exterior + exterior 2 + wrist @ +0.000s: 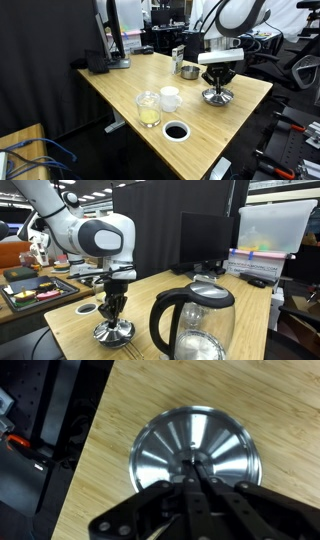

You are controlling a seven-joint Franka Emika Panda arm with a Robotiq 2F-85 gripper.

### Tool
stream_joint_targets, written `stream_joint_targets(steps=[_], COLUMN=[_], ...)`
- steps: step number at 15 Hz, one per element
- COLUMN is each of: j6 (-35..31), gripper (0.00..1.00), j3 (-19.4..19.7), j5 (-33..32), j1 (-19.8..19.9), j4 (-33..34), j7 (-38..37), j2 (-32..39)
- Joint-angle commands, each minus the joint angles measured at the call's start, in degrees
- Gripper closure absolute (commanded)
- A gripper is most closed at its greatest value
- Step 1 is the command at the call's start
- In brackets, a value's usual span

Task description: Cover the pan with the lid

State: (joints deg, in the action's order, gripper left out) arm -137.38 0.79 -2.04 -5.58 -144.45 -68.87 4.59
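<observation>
The lid (195, 448) is a round silver disc with radial ridges and a small centre knob. It lies low over the wooden table near its edge, and shows in both exterior views (217, 97) (113, 333). My gripper (194, 468) points straight down onto it, fingers shut on the knob, and shows in both exterior views (218, 82) (113, 313). I cannot tell whether the lid rests on the table or hangs just above it. The small steel pan (189, 71) stands further back on the table, apart from the lid.
A white mug (170, 98) and a glass vessel with yellow contents (148, 109) stand mid-table. A black cable hole (176, 131) is near the front edge. A glass kettle with a black handle (195, 325) stands close beside the lid. A monitor (115, 35) is at the back.
</observation>
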Motion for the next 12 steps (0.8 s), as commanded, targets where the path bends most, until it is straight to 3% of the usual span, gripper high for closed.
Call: stream_joint_targets(steps=[1, 12], j6=[0.4, 0.3], gripper=[0.99, 0.99], j3=[-0.7, 0.7], j5=[-1.0, -2.4], j1=[0.4, 0.4], j4=[1.8, 4.0], j7=[-1.1, -1.3], j2=[1.7, 4.4])
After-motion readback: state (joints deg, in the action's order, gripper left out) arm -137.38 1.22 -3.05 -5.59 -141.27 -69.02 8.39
